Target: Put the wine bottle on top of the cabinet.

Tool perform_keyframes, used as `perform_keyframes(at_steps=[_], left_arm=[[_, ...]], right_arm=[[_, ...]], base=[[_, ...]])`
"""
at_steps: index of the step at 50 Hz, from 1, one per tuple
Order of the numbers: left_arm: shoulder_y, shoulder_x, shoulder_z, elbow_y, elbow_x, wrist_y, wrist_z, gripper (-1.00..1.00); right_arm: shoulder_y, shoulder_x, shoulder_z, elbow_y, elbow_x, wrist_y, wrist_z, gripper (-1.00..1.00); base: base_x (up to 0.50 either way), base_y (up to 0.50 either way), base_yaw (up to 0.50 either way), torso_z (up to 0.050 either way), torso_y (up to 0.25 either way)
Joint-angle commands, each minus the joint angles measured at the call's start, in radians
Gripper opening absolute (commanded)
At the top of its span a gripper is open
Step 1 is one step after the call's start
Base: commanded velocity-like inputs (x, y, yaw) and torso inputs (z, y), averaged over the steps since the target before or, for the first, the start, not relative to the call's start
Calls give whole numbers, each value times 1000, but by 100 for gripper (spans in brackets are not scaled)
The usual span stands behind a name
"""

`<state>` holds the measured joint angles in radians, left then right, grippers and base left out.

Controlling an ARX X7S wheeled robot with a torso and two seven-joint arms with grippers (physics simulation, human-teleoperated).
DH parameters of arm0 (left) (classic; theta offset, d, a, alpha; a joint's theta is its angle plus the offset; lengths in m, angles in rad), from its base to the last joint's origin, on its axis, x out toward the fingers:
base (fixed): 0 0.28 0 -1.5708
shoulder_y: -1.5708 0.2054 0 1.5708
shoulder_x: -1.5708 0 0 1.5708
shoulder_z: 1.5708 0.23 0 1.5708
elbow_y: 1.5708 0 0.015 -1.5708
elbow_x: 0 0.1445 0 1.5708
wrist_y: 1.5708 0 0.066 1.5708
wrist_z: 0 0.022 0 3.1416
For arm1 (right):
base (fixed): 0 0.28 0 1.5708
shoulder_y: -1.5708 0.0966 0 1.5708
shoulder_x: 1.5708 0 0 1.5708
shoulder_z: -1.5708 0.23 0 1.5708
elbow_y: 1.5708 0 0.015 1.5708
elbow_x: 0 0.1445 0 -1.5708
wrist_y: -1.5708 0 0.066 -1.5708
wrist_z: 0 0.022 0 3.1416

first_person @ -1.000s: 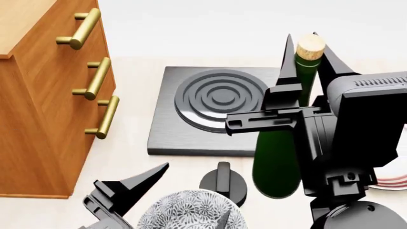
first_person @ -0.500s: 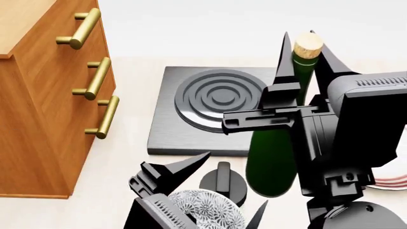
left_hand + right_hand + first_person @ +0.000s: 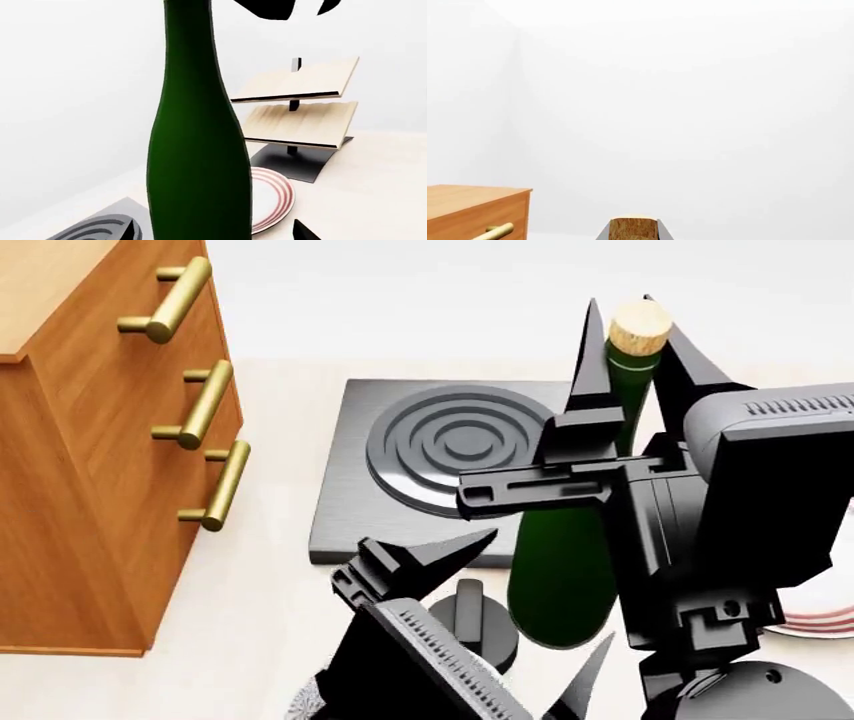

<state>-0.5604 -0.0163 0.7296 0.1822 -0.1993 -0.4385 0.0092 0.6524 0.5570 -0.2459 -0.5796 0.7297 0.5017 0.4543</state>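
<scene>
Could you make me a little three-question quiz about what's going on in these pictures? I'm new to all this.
1. True or false: the wine bottle already stands on the cabinet.
2. Which gripper clamps the bottle's neck? A) left gripper B) right gripper C) neither
3. Fill in: behind the bottle, in the left wrist view, a red-striped ____ lies in front of the pale wooden rack.

Key
1. False; it is held upright beside the black burner plate, apart from the cabinet.
2. B; the left gripper is open near the bottle's lower body.
3. plate.
</scene>
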Motion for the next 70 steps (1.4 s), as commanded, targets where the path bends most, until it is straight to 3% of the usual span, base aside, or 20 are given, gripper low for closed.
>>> perform_keyframes(at_steps=[1, 13, 30, 31, 52, 53, 70], left_arm=[[-88, 3, 39, -126, -59, 55, -29, 100], [-172, 4, 88, -270, -132, 126, -52, 100], [-219, -12, 135, -301, -202, 151, -106, 100], [-218, -15, 137, -295, -201, 153, -113, -100], [-233, -22, 158, -330, -224, 194, -152, -100], [-233, -24, 160, -330, -225, 194, -154, -100], [-242, -36, 176, -333, -240, 206, -174, -100]], right_arm=[[16, 3, 8, -18, -17, 9, -3, -100], [28, 4, 1, -13, -18, 11, -7, -100], [21, 9, 5, -9, -14, 7, -5, -100], [16, 9, 6, -9, -15, 6, -4, -100], [5, 11, 9, -5, -23, 0, 10, -100], [-4, 11, 12, -8, -20, -5, 10, 100], [-94, 14, 24, -36, -23, -44, 23, 100]], base=[[0, 0, 0, 0, 0], [0, 0, 0, 0, 1], [0, 0, 0, 0, 1], [0, 0, 0, 0, 0], [0, 0, 0, 0, 0], [0, 0, 0, 0, 10], [0, 0, 0, 0, 1]])
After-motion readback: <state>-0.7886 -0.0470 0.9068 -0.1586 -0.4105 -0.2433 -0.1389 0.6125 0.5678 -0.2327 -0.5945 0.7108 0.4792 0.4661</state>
